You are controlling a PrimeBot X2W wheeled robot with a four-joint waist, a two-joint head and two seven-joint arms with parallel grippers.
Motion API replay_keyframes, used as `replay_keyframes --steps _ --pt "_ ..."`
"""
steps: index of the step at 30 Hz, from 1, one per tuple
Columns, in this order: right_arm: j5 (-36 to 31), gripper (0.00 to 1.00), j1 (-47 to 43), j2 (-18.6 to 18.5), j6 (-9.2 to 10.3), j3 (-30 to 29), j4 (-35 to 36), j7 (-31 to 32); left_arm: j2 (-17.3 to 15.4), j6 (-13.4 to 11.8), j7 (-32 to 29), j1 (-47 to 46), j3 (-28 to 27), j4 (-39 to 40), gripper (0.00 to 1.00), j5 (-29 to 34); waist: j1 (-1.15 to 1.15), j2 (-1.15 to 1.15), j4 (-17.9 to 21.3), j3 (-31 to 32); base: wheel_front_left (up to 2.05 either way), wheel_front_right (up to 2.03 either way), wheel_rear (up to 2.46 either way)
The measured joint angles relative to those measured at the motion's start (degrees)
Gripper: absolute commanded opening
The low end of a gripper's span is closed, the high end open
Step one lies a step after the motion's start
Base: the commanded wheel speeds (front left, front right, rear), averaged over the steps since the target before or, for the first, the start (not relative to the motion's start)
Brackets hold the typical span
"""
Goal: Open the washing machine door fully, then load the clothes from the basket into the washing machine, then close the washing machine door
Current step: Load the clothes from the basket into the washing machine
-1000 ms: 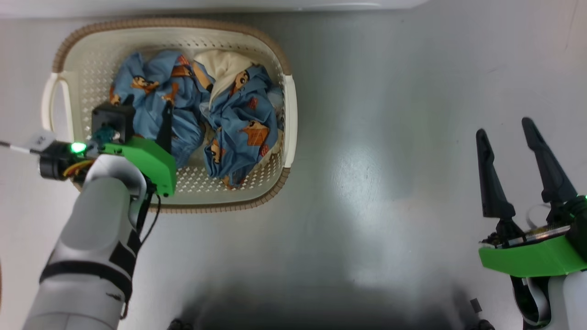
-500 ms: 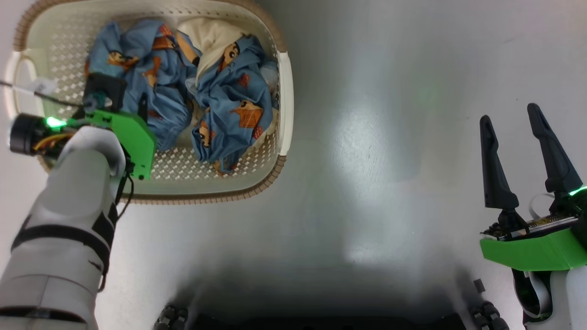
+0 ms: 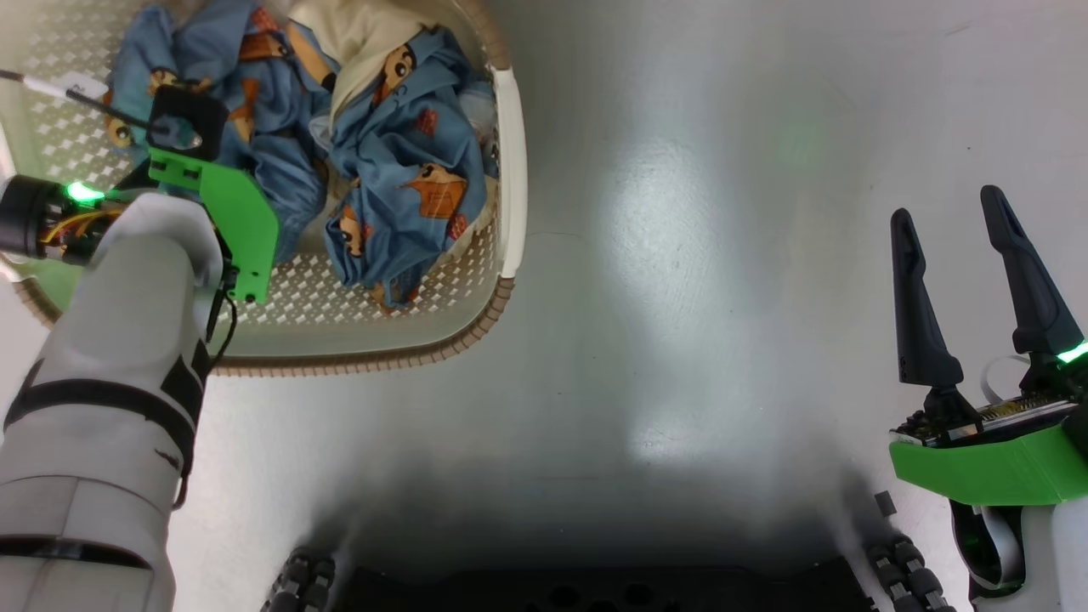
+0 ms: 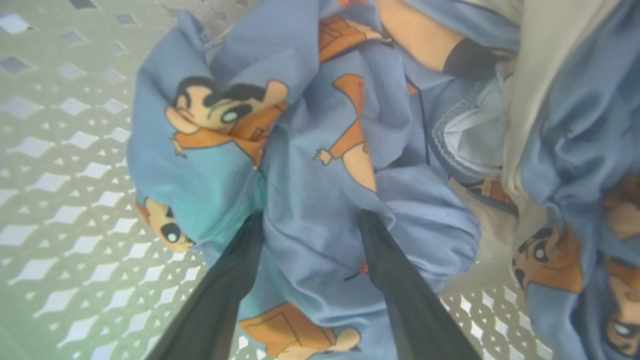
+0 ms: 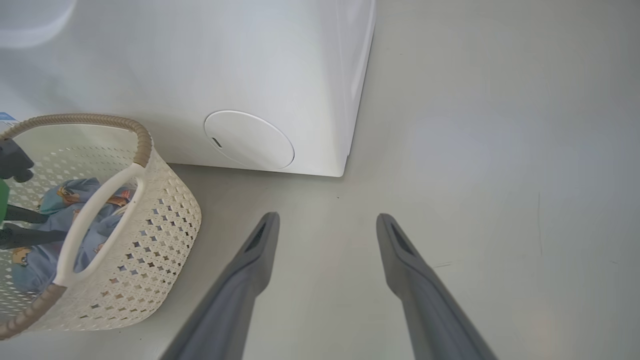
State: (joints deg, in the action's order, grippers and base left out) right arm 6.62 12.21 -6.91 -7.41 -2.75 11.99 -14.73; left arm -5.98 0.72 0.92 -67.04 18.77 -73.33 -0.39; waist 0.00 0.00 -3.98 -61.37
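Straddling a fold of the clothes (image 4: 310,200), left fingers (image 4: 220,300) stand spread; right fingers (image 5: 237,290) spread too.

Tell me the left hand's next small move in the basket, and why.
Probably close the left hand: its two dark fingers stand open, tips pressed into the light blue cartoon-printed clothes inside the cream perforated plastic basket, with a fold bulging between them, nothing gripped yet.

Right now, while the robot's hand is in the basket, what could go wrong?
The left gripper is open, its fingers pressed into one fold of the clothes, so it might pinch only a bit and leave the rest. The pieces look tangled, so one could trail and fall outside the basket.
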Motion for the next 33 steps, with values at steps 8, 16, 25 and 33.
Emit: replay_keyframes --steps 8,16,25,33 --pt "-0.07 1.0 0.0 0.26 0.0 -0.09 0.7 0.0 0.12 -0.48 -3.91 -0.12 -0.03 -0.52 0.0 -1.29 0.0 0.0 0.92 0.08 0.0 0.0 0.0" --pt "-0.07 1.0 1.28 0.27 0.0 -0.35 0.47 0.0 0.03 -0.44 0.94 0.4 0.04 -0.69 0.0 -2.18 0.0 0.0 0.91 2.65 0.0 0.0 0.0" --pt "0.08 1.0 2.1 -0.08 0.0 -0.13 -2.42 0.0 0.22 0.58 8.64 5.22 -0.62 -0.78 0.0 -4.89 0.0 0.0 0.63 8.25 0.0 0.0 0.0" --pt "0.6 1.0 1.72 -0.2 0.0 0.53 -5.34 0.0 0.14 1.65 13.22 11.32 -2.55 2.44 0.0 -8.29 0.0 0.0 0.44 15.33 0.0 0.0 0.0"
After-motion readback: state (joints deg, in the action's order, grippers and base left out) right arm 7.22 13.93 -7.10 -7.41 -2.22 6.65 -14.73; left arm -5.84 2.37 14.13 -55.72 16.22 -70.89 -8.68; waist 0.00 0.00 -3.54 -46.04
